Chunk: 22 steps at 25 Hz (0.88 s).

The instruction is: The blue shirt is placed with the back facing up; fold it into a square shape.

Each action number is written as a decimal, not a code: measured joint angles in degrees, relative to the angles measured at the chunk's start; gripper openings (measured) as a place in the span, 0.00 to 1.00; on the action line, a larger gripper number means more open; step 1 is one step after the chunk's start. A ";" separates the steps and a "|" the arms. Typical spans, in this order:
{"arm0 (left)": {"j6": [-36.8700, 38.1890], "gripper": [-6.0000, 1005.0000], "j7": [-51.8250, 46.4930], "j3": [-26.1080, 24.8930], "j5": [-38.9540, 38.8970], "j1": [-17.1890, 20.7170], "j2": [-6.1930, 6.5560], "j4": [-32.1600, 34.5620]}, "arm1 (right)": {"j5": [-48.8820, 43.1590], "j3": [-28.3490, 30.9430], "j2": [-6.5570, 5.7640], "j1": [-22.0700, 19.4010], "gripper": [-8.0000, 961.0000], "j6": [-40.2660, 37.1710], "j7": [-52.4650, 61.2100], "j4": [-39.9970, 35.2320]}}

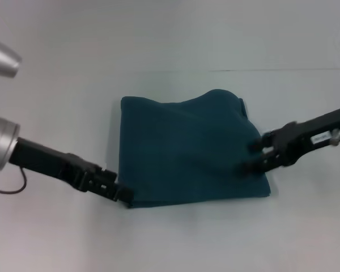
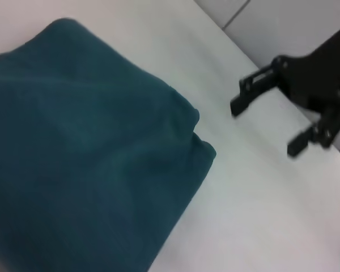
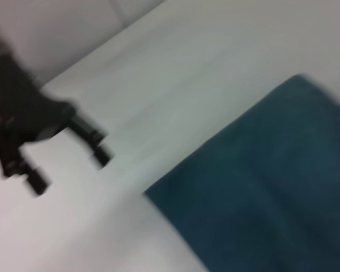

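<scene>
On white tabletop (image 1: 175, 238), centre: dark teal-blue soft-fabric shirt (image 1: 187, 150), folded into rough square, far right corner humped. Left black gripper (image 1: 123, 194) at shirt's near left corner; fingers spread apart. Right black gripper (image 1: 250, 156) at shirt's right edge, fingers (image 1: 254, 144) spread apart, holding nothing.

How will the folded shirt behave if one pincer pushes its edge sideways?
The shirt is probably floppy: its far edge bulges up in a soft hump, so a push would likely wrinkle it, not slide it whole. The stacked layers may shift apart, since nothing pins them. It looks light, so the open right pincer at its side could easily drag it along the table.
</scene>
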 joint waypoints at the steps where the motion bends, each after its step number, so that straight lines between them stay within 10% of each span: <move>1: -0.30 0.94 -0.01 0.30 0.11 -0.43 -0.16 0.06 | -0.01 -0.69 0.34 0.17 0.96 -0.04 0.23 0.03; 11: -9.41 0.96 2.68 5.43 0.61 -0.66 -6.07 5.79 | 0.31 0.86 0.17 -3.41 0.95 -0.21 1.94 -0.40; 22: -9.74 0.94 2.49 8.22 0.78 -1.54 -6.25 5.50 | 2.44 6.57 -0.81 -5.84 0.95 -2.08 0.19 -1.10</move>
